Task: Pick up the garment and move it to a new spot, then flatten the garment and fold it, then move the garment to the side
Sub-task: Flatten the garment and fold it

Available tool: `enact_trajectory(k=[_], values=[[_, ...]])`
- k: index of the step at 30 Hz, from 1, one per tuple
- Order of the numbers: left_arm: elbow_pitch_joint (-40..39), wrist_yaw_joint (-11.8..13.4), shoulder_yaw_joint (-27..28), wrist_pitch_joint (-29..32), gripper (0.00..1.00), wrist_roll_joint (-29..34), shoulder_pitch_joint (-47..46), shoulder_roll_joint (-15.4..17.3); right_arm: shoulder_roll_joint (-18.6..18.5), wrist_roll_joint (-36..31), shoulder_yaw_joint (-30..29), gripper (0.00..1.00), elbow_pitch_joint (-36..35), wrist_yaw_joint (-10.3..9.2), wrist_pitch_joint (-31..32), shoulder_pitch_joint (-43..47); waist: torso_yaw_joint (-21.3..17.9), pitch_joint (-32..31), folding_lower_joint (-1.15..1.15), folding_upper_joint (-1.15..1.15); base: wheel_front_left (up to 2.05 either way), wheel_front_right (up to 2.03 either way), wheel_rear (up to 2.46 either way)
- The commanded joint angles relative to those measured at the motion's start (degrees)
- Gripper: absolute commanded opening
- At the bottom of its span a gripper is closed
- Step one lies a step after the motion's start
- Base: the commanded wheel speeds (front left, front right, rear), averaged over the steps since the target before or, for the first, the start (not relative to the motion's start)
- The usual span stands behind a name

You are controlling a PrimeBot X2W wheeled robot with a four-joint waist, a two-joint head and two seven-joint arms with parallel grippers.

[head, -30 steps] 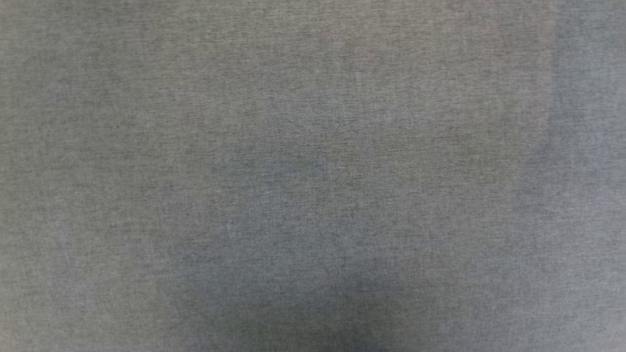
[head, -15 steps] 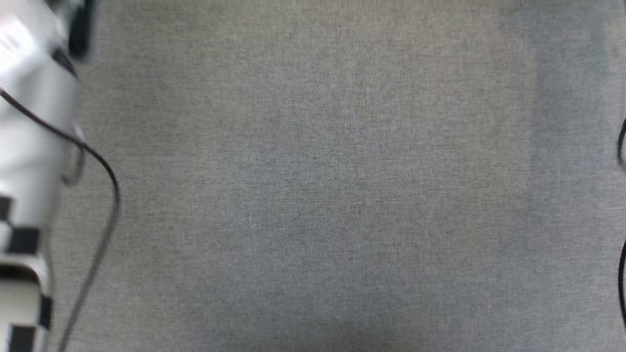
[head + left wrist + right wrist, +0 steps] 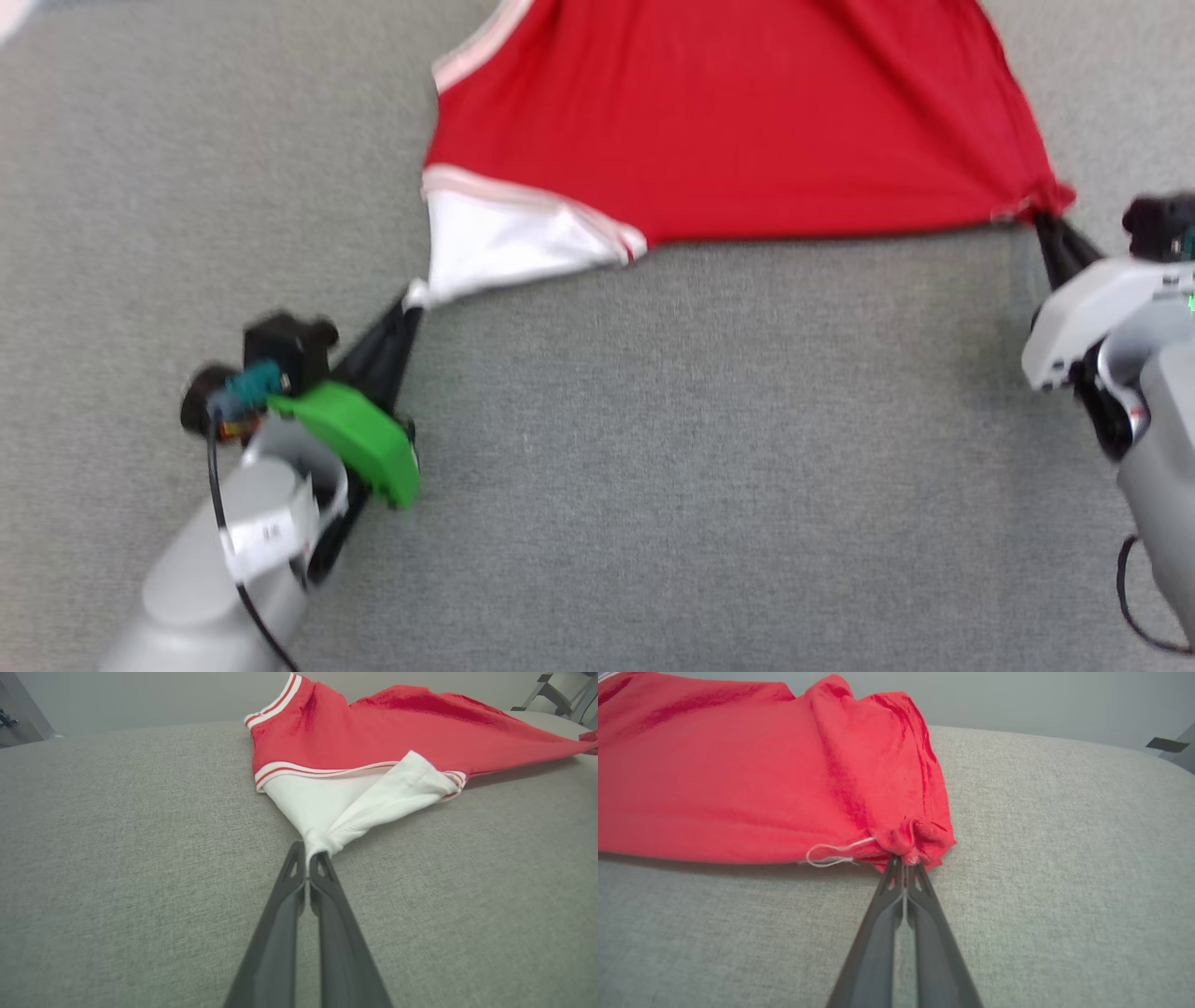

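Partly cropped, the garment [image 3: 738, 131] spans left gripper [image 3: 411, 301] to right gripper [image 3: 1039, 219].

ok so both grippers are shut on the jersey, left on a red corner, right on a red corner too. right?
Not quite: the left gripper is shut on the tip of the white sleeve, not a red corner, as the left wrist view shows. The right gripper is shut on a red corner of the jersey.

- Plain indoor workroom, possibly a lab.
- Wide bench [image 3: 117, 858] covered in grey woven fabric.
- Bare pale wall [image 3: 140, 695] behind; grey metal frame [image 3: 556, 695] nearby.
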Motion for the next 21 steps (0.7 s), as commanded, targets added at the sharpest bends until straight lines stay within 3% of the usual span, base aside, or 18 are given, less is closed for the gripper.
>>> enact_trajectory(k=[1, 10, 21], values=[[-0.74, -0.15, -0.19, -0.33, 0.0, -0.58, 2.6, 0.75, -0.43, 2.47, 0.22, 0.0, -1.14, -0.47, 0.98, 2.42, 1.86, -7.83, 0.01, 0.58, 0.0, 0.0, 0.0], [-7.61, 1.46, -2.39, 0.79, 0.0, -1.21, 14.45, 3.16, -2.64, 14.84, 1.25, 0.0, -11.16, -0.47, 9.36, 16.02, 2.46, -14.03, 0.01, 0.58, 0.0, 0.0, 0.0], [-16.04, 3.41, -4.37, 4.4, 0.0, -2.42, 24.79, 7.56, -6.27, 20.39, -2.45, 0.0, -25.92, -0.47, 21.67, 31.24, 2.65, -19.63, 0.01, 0.58, 0.0, 0.0, 0.0]])
